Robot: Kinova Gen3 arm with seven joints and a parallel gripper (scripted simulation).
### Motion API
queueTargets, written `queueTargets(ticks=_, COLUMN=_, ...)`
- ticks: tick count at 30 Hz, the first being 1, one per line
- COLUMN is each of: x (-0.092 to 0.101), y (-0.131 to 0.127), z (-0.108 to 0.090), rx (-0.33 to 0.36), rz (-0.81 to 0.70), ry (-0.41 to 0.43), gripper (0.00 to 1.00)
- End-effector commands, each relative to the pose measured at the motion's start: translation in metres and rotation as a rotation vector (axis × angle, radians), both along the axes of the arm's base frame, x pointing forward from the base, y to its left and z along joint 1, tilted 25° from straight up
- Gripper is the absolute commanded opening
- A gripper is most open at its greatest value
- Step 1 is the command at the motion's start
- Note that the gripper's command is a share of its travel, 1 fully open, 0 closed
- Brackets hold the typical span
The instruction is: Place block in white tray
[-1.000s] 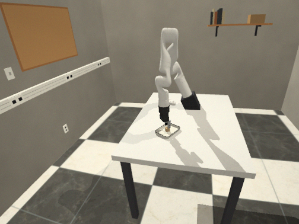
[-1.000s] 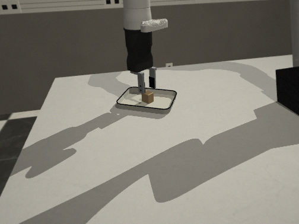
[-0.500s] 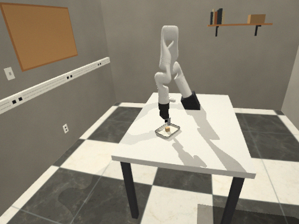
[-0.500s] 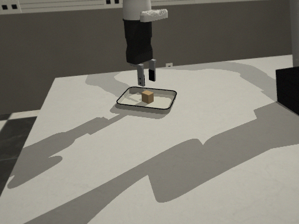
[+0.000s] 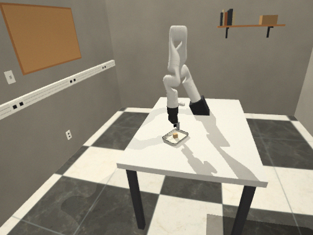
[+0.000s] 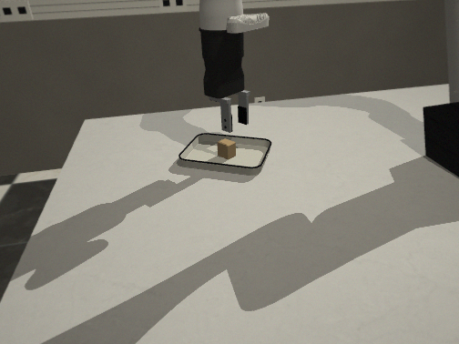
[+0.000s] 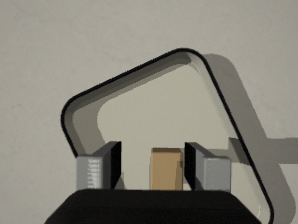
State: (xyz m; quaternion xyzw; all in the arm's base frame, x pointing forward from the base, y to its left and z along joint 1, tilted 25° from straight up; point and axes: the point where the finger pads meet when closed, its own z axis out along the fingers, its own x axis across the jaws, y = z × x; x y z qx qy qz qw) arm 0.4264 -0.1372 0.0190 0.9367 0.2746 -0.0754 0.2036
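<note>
The small tan block (image 6: pixel 227 148) rests on the floor of the white tray, which has a dark rim and lies on the white table. The block also shows in the top view (image 5: pixel 176 135) and in the wrist view (image 7: pixel 166 169). My gripper (image 6: pixel 235 117) hangs open and empty above the tray, its fingertips clearly above the block and apart from it. In the wrist view the two fingers stand wide, with the block seen far below between them, inside the tray (image 7: pixel 160 135).
The arm's black base (image 5: pixel 199 106) stands at the back of the table (image 5: pixel 192 140), behind the tray. The table's left edge runs close to the tray. A wall shelf (image 5: pixel 249 22) is far behind.
</note>
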Motion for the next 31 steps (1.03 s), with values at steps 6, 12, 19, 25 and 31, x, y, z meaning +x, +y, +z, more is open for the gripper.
queueTargets(ticks=6, x=-0.073, y=0.021, z=-0.006, rx=0.0, rz=0.001, ry=-0.002, gripper=0.84)
queueTargets(ticks=12, x=-0.137, y=0.041, z=-0.015, rx=0.001, rz=0.001, ry=-0.003, gripper=0.84)
queueTargets(ticks=19, x=-0.159, y=0.047, z=-0.017, rx=0.0, rz=0.001, ry=-0.003, gripper=0.84)
queueTargets(ticks=25, x=-0.159, y=0.047, z=-0.017, rx=0.0, rz=0.001, ry=-0.003, gripper=0.84)
queueTargets(ticks=31, x=-0.159, y=0.047, z=-0.017, rx=0.0, rz=0.001, ry=-0.003, gripper=0.84)
